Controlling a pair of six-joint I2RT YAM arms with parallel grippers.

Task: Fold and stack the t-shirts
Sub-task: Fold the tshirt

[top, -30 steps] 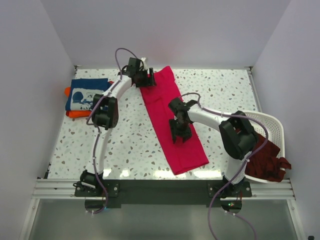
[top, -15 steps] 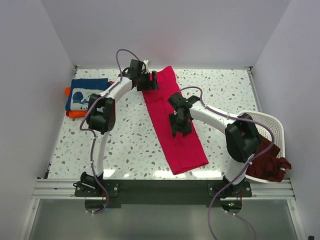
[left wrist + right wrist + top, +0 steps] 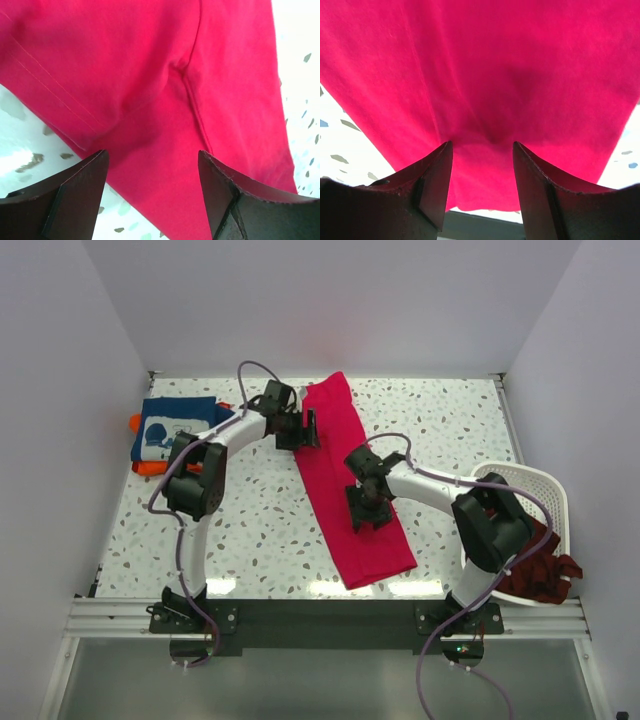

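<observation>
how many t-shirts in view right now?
4 visible: crimson-pink t-shirt mid-table, navy t-shirt stacked on orange t-shirt far left, maroon t-shirt in the basket; more may hide there.

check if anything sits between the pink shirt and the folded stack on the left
No object lies on the table between the crimson-pink shirt and the navy shirt folded atop the orange shirt. Only the left arm arches over that stretch, its tool above the crimson-pink shirt's far end.
</observation>
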